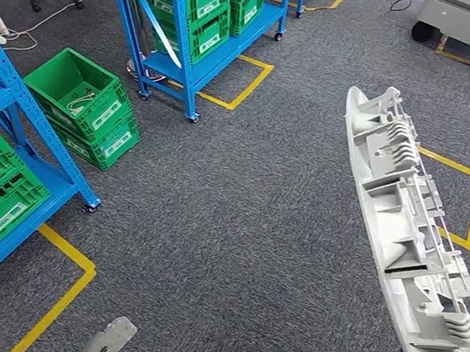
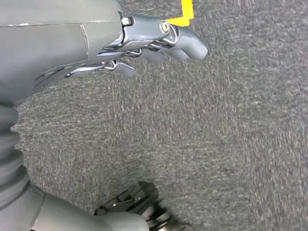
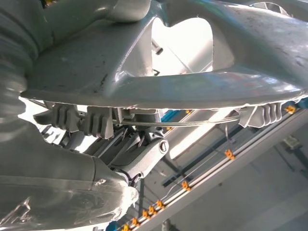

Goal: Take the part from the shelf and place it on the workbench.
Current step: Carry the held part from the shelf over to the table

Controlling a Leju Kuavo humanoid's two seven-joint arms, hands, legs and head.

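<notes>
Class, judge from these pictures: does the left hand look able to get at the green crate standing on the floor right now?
Probably not. The left hand hangs low over bare carpet, while the green crate sits well ahead beside the blue shelf; walking closer looks necessary.

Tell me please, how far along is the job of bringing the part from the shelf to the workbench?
Partly done, it seems: the long grey part is off the blue shelves and held up over the carpet. In hand: the right hand grips it from beneath, as the right wrist view shows. The left hand hangs over the carpet, holding nothing. Left: reaching the workbench and setting the part down.
</notes>
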